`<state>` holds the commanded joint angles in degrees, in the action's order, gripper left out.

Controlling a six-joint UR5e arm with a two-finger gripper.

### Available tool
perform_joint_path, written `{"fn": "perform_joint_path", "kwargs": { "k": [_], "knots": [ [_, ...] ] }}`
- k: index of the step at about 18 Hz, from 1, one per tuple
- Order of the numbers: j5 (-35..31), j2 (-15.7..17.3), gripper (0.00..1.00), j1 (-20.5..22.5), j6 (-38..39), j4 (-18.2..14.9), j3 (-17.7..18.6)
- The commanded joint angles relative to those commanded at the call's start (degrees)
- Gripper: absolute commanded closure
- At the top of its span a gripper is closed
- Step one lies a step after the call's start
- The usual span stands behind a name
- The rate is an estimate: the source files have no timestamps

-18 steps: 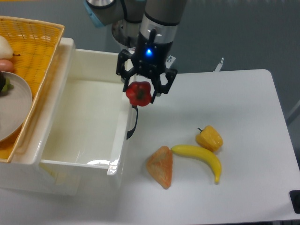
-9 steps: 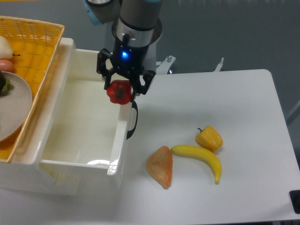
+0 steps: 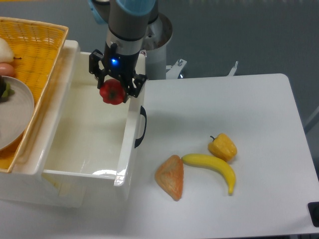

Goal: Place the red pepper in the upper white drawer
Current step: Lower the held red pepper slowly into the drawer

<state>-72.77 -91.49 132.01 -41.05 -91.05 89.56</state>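
Item 1: my gripper (image 3: pixel 114 93), black-fingered, with a blue light lit on its body, was clamped around the red pepper (image 3: pixel 112 92) and held it in the air.

Item 2: the red pepper hung over the open interior of the upper white drawer (image 3: pixel 55 124), near the drawer's right wall and toward its far end, not touching the floor of the drawer.

Item 3: the drawer stood pulled open, its black handle (image 3: pixel 142 128) facing the table (image 3: pixel 259 109).

Item 4: on the table, well apart from me, lay a yellow-orange pepper (image 3: pixel 223 146), a banana (image 3: pixel 213 168) touching it, and an orange wedge-shaped pastry (image 3: pixel 171 177) just beside the banana's stem end.

Item 5: a yellow woven basket (image 3: pixel 35 50) sat left of the drawer, holding a plate (image 3: pixel 15 117).
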Motion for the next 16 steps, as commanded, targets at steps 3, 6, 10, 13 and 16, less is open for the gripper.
{"fn": "perform_joint_path", "kwargs": {
  "k": [3, 6, 10, 13, 16],
  "knots": [
    [0.26, -0.17, 0.44, -0.18, 0.00, 0.00, 0.35],
    [0.88, -0.61, 0.44, -0.44, 0.35, 0.17, 0.53],
    [1.41, -2.20, 0.44, -1.32, 0.70, 0.53, 0.35],
    [1.49, -2.55, 0.44, -1.32, 0.70, 0.79, 0.27],
    [1.41, -3.25, 0.44, -1.41, 0.62, 0.79, -0.17]
  ]
}}
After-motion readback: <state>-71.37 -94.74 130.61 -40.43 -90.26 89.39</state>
